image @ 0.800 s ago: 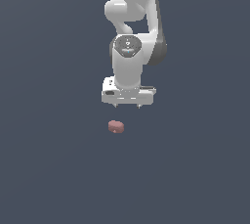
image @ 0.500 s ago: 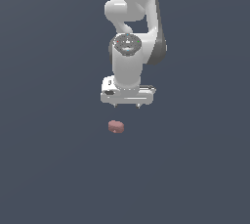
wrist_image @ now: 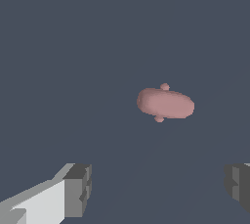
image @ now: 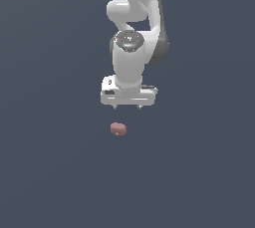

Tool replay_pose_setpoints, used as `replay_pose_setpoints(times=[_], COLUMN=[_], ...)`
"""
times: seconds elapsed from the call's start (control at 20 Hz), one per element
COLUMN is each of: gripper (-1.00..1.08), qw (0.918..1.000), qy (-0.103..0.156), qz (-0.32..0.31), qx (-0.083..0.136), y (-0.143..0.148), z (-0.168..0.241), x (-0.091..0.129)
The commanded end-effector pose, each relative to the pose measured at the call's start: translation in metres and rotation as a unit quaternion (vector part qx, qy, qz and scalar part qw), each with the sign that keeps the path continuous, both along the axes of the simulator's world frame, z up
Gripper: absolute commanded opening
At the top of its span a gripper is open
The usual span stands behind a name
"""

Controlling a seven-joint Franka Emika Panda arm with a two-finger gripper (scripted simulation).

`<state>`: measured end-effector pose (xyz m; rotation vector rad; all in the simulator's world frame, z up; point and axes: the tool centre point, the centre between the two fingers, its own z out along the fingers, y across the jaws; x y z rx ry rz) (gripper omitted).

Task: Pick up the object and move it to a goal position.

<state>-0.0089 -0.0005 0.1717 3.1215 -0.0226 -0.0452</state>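
The object [image: 118, 129] is a small dull reddish-brown lump lying on the dark grey floor. In the wrist view the object [wrist_image: 165, 103] looks like an elongated rounded lump with two small nubs. My gripper [image: 128, 107] hangs above it, slightly toward the exterior view's right, and does not touch it. The fingertips [wrist_image: 78, 190] stand wide apart in the wrist view with nothing between them; the gripper [wrist_image: 158, 189] is open. The object sits ahead of the gap between the fingers, not inside it.
The white arm [image: 134, 38] rises from the gripper toward the top of the exterior view. A uniform dark grey surface [image: 60, 172] spreads around the object.
The arm has shifted slightly toward the exterior view's left. The object has not moved.
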Motion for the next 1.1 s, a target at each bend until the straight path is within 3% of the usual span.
replay_pose_setpoints(times=[0.0,0.65,1.05], gripper=[1.0,1.0,1.0], qw=[1.0,0.9966,0.9837], qy=[0.001,0.001,0.002], qz=[0.003,0.083,0.18], qx=[0.0,0.001,0.003], y=[0.0,-0.005,-0.011], z=[-0.001,-0.009,-0.019], x=[0.0,0.005,0.01])
